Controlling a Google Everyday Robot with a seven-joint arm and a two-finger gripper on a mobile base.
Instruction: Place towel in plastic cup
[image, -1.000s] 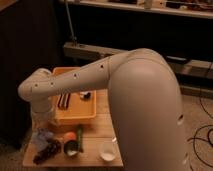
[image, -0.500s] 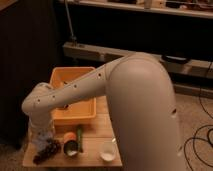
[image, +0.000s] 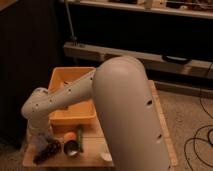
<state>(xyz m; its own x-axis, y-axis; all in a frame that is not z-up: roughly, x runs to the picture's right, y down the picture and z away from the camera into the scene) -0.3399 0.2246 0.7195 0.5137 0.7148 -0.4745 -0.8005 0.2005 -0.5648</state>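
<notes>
Towel (image: 43, 139): pale crumpled lump at the front-left corner of the table (image: 161, 120), not in any cup yet. Gripper (image: 37, 134) sits right at it, at the low end of the arm (image: 120, 115), still about a hand's width above the table top. The wrist hides it, so I can't tell whether it's open or clamped on the cloth.

Dark clump (image: 48, 151) lies touching the towel on its near side; can't make out what it is. Risk: the grab drags it along. Take the towel from its top or far edge.

Moving right: small orange object (image: 69, 136), then what I take to be the plastic cup (image: 71, 148), with a green object (image: 80, 134) just beside it. All tight together, in front of the orange bin (image: 70, 80). White cup (image: 105, 153) sits further right, half hidden by the arm; could be the target instead, can't say.

How I'd run this step:
- pinch the bulk of the cloth, not a corner, so it hangs short
- lift straight up, clear of the clump, before moving right
- centre over the cup mouth, lower until the cloth is inside the rim, then release
- go slow: the cup looks light, and a trailing fold or a brush of the wrist could tip it
</notes>
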